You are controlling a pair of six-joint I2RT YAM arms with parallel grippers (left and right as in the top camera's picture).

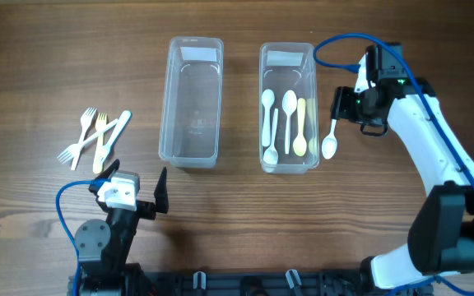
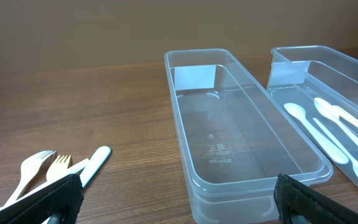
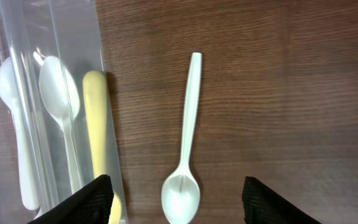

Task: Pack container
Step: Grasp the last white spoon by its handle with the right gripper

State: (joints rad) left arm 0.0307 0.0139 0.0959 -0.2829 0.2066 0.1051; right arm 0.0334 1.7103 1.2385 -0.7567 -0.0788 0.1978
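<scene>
Spoon [image 3: 185,149], white thin plastic, lies flat on counter [image 1: 56,66] just right of spoon-filled container [image 1: 286,46]. Judged light, stiff, slippery; best pinched across mid-handle. Right pincer [image 3: 174,186] partly open directly above it, holding nothing

The wooden desk [image 1: 39,49] before me carries two clear tubs set lengthwise, the left container [image 1: 192,107] and the right container [image 1: 287,47], near each other but not touching. A loose heap of plastic forks [image 1: 93,138] lies far to my left. One white spoon [image 1: 331,140] lies on the wood just beside the right container's outer wall.
</scene>
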